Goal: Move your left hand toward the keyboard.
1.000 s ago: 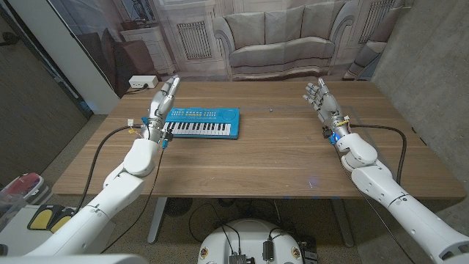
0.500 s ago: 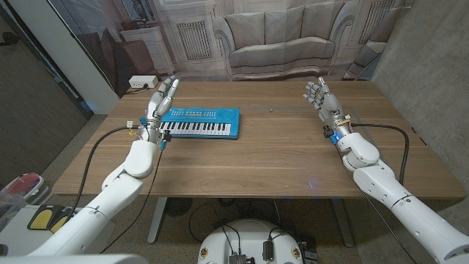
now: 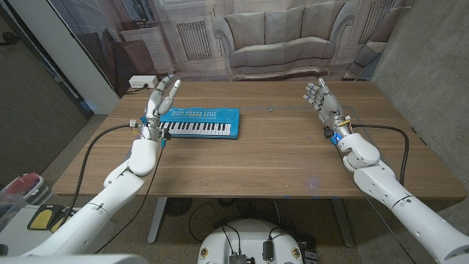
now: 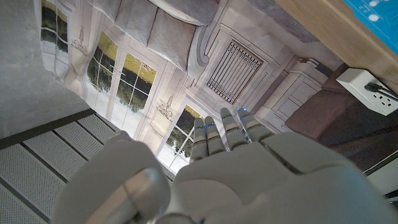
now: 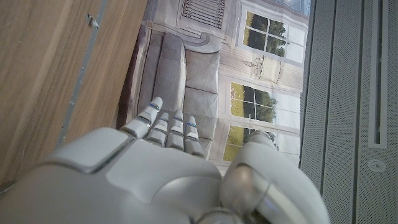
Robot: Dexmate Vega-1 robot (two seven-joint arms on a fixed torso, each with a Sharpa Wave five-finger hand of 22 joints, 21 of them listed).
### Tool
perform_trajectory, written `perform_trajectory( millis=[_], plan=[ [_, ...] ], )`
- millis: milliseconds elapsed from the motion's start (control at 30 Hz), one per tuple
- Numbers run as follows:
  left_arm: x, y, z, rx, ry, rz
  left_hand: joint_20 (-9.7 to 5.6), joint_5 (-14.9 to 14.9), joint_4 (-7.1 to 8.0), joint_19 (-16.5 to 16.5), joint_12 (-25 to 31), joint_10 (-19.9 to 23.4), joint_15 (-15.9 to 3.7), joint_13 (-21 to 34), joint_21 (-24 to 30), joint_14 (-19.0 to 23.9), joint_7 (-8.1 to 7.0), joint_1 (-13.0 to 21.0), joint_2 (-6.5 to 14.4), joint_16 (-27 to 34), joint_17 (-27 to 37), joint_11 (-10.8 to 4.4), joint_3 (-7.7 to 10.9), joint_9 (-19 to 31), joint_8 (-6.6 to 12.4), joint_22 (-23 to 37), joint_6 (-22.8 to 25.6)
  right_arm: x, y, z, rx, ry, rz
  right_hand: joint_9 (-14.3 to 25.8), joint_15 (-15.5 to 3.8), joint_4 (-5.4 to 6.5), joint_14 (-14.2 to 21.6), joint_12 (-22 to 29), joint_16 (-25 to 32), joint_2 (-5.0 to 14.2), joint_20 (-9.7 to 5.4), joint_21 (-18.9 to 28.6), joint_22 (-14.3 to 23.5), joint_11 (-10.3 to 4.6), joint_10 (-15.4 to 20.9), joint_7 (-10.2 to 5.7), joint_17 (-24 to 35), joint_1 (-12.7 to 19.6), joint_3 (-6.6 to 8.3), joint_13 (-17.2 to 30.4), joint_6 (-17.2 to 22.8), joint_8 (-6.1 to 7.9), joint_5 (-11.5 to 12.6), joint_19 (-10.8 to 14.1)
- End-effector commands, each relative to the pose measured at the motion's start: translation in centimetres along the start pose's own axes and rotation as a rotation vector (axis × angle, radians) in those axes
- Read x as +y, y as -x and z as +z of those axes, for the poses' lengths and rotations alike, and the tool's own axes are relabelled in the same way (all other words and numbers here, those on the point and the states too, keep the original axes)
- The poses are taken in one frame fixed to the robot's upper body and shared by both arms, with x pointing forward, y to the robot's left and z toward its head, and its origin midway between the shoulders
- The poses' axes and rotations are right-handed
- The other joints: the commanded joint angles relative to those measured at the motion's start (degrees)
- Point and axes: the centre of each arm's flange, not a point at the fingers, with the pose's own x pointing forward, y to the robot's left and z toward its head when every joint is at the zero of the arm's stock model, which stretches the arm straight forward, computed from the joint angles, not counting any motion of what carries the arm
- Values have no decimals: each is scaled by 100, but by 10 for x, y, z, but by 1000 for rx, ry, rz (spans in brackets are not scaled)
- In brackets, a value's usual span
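White arms (image 3: 124,172), grey hands, black cables (image 3: 95,150)

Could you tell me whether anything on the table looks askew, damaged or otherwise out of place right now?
Nothing stands out. The blue keyboard lies flat and whole on the wooden table, roughly square to its edges. The left hand is raised beside its left end; the right hand is raised far off, holding nothing.

The left hand (image 3: 163,98) has turned slightly, fingers more spread, beside the keyboard's (image 3: 201,123) left end.
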Motion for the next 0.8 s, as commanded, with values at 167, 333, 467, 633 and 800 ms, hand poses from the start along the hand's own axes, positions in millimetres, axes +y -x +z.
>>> perform_trajectory(
  millis=[167, 333, 467, 633, 800],
  plan=[
    [6, 2, 6, -18, -192, 58, -225, 49, -18, 60, 40, 67, -110, 16, 26, 81, -20, 42, 19, 34, 13, -26, -11, 26, 19, 18, 67, -1, 3, 0, -8, -5, -14, 23, 8, -20, 59, -3, -23, 44, -83, -38, 30, 18, 64, 10, 15, 7, 8, 28, 59, -12, -22, 62],
    [7, 1, 10, -26, -274, 71, -227, 61, -25, 61, 36, 83, -120, 15, 20, 105, -45, 59, 23, 34, 13, -60, -13, 26, 24, 18, 104, 0, 1, 0, -10, -4, -8, 23, 6, -21, 58, -6, -25, 45, -82, -41, 30, 22, 65, 6, 16, 6, 7, 28, 57, -14, -23, 65],
    [8, 0, 12, -32, -325, 79, -230, 73, -32, 62, 37, 109, -128, 15, 14, 113, -60, 76, 28, 28, 13, -63, -14, 26, 24, 18, 126, 0, 1, 0, -11, -8, -12, 23, 2, -23, 60, -6, -27, 46, -81, -46, 30, 18, 72, 12, 16, 5, 5, 28, 63, -14, -24, 68],
    [9, 0, 13, -35, -378, 81, -228, 84, -38, 64, 32, 120, -138, 15, 10, 131, -65, 93, 34, 27, 13, -86, -13, 26, 23, 18, 145, -1, 1, 0, -11, -3, -10, 23, 2, -24, 63, -11, -28, 47, -77, -52, 30, 19, 71, 8, 16, 3, 2, 28, 60, -18, -25, 73],
    [8, -2, 13, -31, -427, 70, -230, 96, -45, 65, 30, 139, -146, 15, 4, 146, -82, 111, 42, 25, 13, -90, -13, 26, 23, 18, 166, 0, 2, 0, -13, -6, -14, 23, 5, -25, 68, -14, -28, 48, -76, -57, 30, 22, 71, 7, 16, 1, -1, 28, 60, -20, -26, 77]
  ],
)
